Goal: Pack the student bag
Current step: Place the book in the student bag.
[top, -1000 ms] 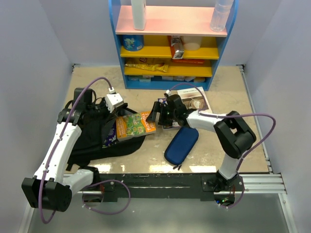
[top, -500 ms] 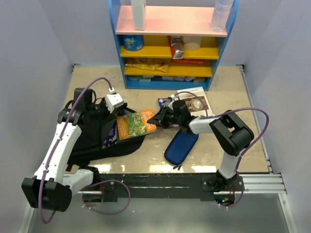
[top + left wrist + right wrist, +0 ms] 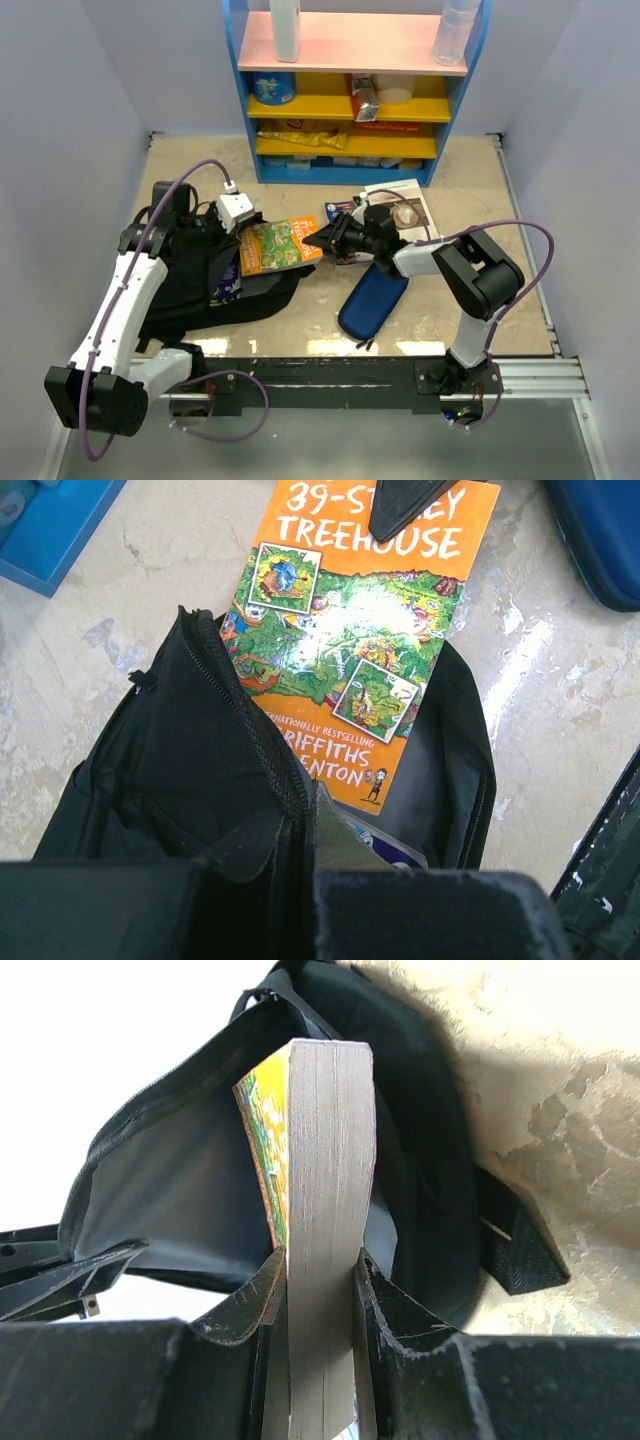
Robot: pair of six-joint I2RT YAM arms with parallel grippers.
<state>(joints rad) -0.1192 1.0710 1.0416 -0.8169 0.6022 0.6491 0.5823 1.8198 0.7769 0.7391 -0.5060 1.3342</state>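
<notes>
Packing partly done. One bag (image 3: 190, 290) lying at left, mouth held open by left gripper (image 3: 308, 875) pinching its rim. One book (image 3: 350, 650) half in, clamped by right gripper (image 3: 318, 1260); one purple item (image 3: 228, 287) inside. Left to pack: one case (image 3: 372, 298), one booklet (image 3: 410, 195), one small blue item.

The orange book (image 3: 350, 650) carries white cover lettering at its 12 o'clock end: "39-ST…EY TREEHOUSE", with the middle letters hidden. Toward 6 o'clock it reads "…RNATIONALLY BESTSELLING", "…RIFFITHS" and "…ENTON".
</notes>
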